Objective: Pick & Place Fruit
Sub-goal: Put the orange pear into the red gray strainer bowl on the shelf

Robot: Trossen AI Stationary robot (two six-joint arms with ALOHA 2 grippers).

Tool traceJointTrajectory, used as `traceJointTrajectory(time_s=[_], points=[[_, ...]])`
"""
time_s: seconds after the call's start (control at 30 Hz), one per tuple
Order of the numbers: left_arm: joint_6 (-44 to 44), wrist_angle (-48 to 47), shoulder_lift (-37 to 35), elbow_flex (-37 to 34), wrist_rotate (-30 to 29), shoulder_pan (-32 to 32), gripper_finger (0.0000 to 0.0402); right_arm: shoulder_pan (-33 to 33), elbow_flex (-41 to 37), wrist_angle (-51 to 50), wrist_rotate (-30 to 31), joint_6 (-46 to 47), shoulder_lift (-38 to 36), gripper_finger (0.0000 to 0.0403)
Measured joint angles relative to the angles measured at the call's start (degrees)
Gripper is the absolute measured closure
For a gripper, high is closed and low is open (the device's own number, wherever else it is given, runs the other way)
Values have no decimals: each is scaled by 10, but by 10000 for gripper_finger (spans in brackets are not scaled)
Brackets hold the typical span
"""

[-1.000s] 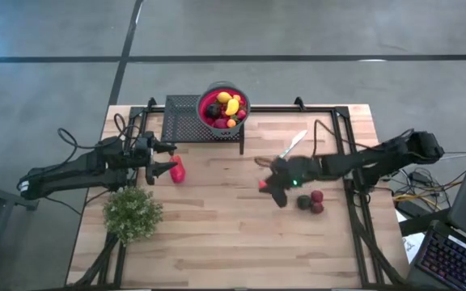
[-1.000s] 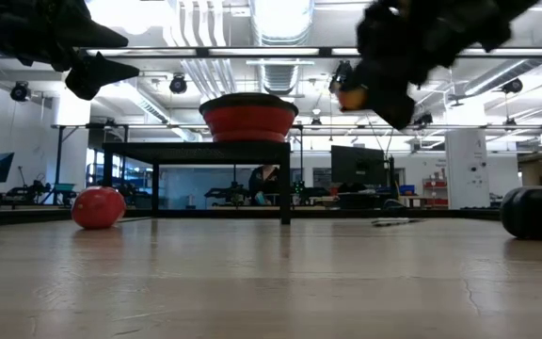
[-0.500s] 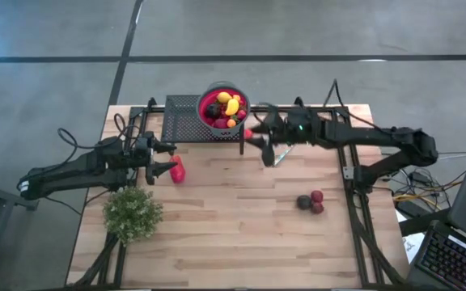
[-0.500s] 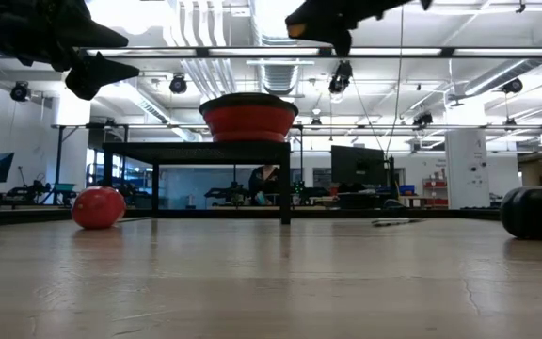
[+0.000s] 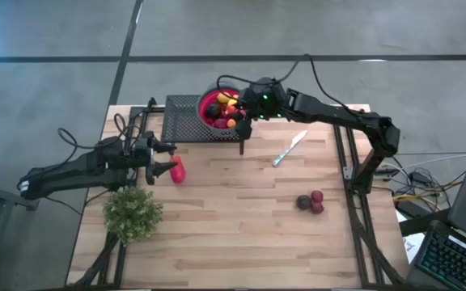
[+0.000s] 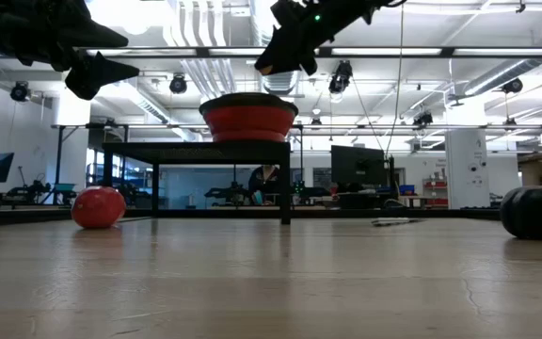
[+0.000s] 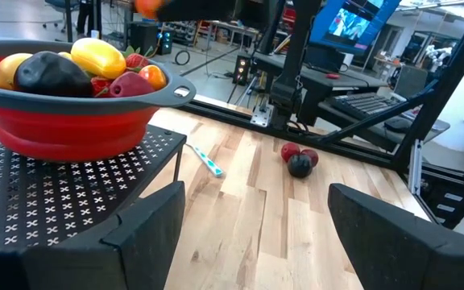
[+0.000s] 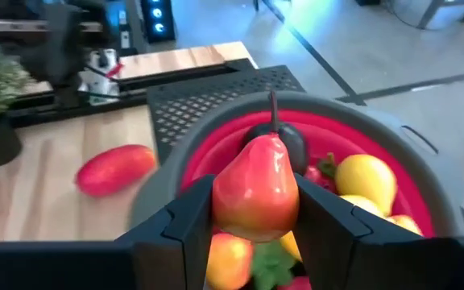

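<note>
My right gripper (image 5: pixel 241 103) is shut on a red-orange pear-shaped fruit (image 8: pixel 256 189) and hovers over the red bowl (image 5: pixel 215 107), which stands on a black mesh stand (image 5: pixel 183 121) at the table's far edge. The bowl holds several yellow, red, orange and dark fruits (image 8: pixel 365 181). Three small fruits (image 5: pixel 311 202) lie on the table at the right. My left gripper (image 5: pixel 167 158) stands open at the table's left, next to a larger red piece (image 5: pixel 179 170) that lies on the wood. My right gripper pinches the pear's wide lower body (image 8: pixel 252 213) between its two fingers (image 8: pixel 190 221). They come slanting down from the table's right side. The pear sits upright, stem up, lifted clear above the fruits in the bowl.
A silver knife (image 5: pixel 290 148) lies to the right of the stand. A bushy green plant (image 5: pixel 133 213) stands at the near left. Black rails (image 5: pixel 354 210) run along the table's sides. Bare wood lies across the middle and near side.
My right gripper has risen from the table's middle and swung toward the far edge and left with the pear. It now hangs over the bowl, and its wrist has rolled on the way. The three small fruits have stayed in place.
</note>
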Motion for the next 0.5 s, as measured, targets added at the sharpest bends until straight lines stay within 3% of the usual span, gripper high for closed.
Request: traceJointTrajectory(time_s=[0.27,0.5], points=[[0,0,0,0,0,0,90,-12,29,-5,7,-5,22,259],[0,0,0,0,0,0,90,-17,28,-4,26,-6,18,200]])
